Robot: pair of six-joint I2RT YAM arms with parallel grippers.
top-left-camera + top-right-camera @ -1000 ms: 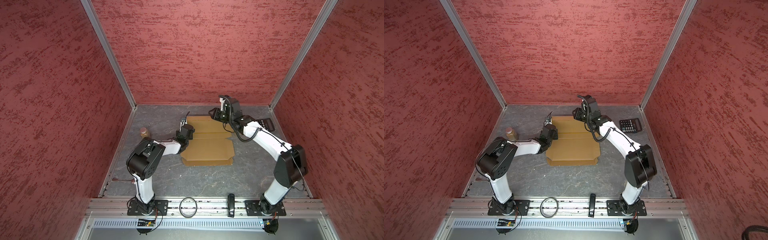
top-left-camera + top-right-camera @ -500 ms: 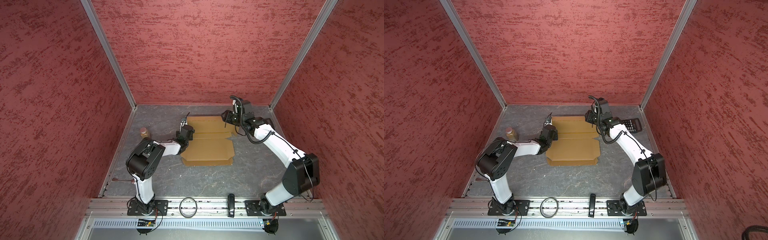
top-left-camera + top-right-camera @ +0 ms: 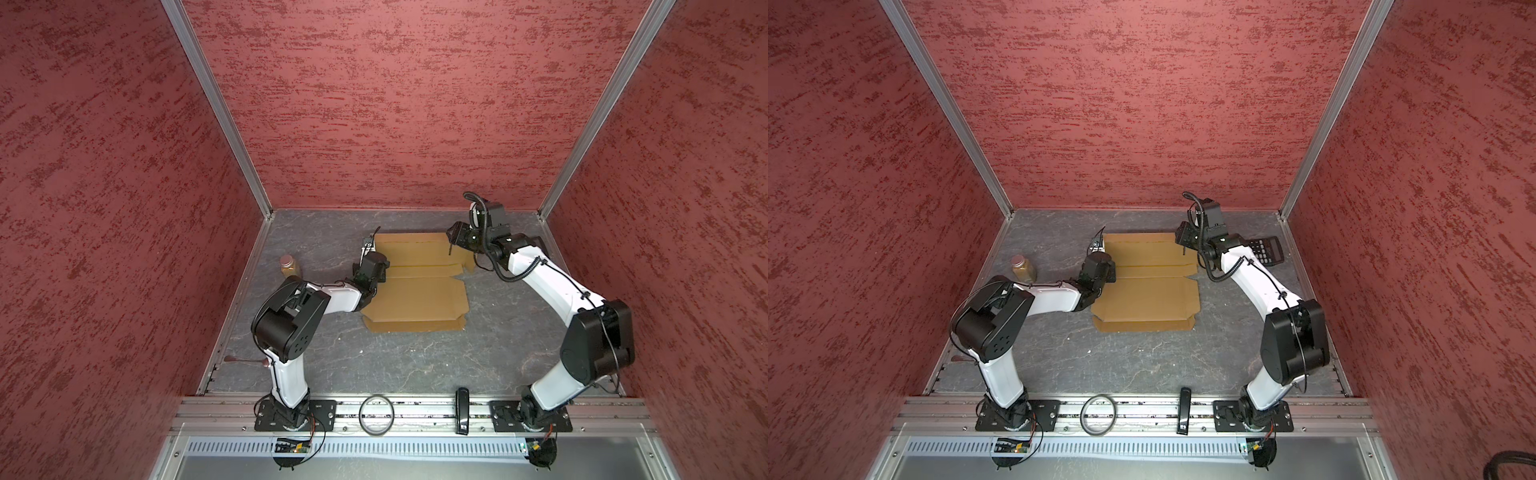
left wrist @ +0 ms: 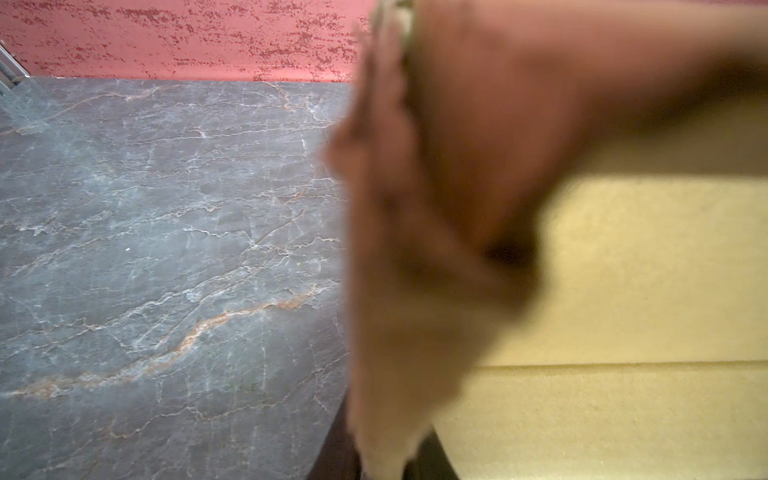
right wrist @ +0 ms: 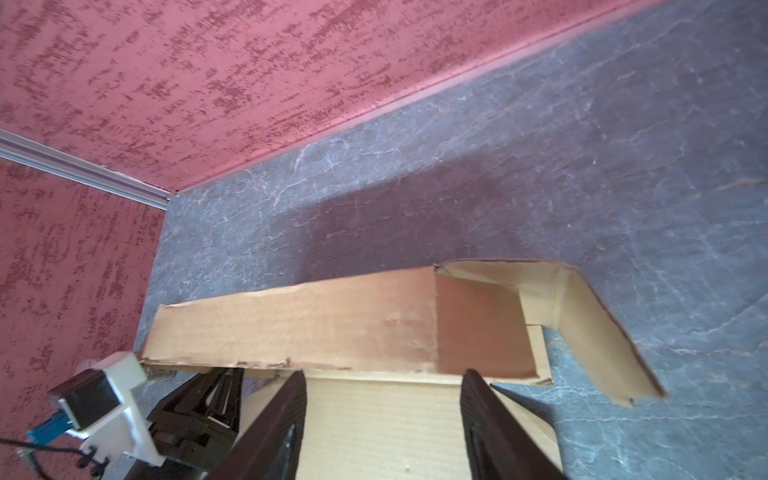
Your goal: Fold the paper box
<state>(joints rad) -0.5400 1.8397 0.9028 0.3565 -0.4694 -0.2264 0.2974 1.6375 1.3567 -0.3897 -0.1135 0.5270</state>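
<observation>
- The paper box (image 3: 415,299) lies mostly flat on the surface (image 3: 415,365), with only its far flap (image 5: 311,324) standing up.
- The left tool (image 3: 372,251) is pinched on that flap's left end, looks like it's propping it upright.
- The right tool (image 5: 382,386) hangs empty, jaws apart, over the box's far right corner. My guess: it's lining up for the side tab (image 5: 602,332).

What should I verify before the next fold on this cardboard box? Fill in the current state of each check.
1. Left tool closed on the paper box at its far-left corner: ok.
2. Right tool open and empty: ok.
3. Far panel raised: ok.
4. Far-right corner flap tucked in: not ok, it splays outward.
5. Near panels folded up: not ok, lying flat.
6. Calculator clear of the box: ok.
</observation>
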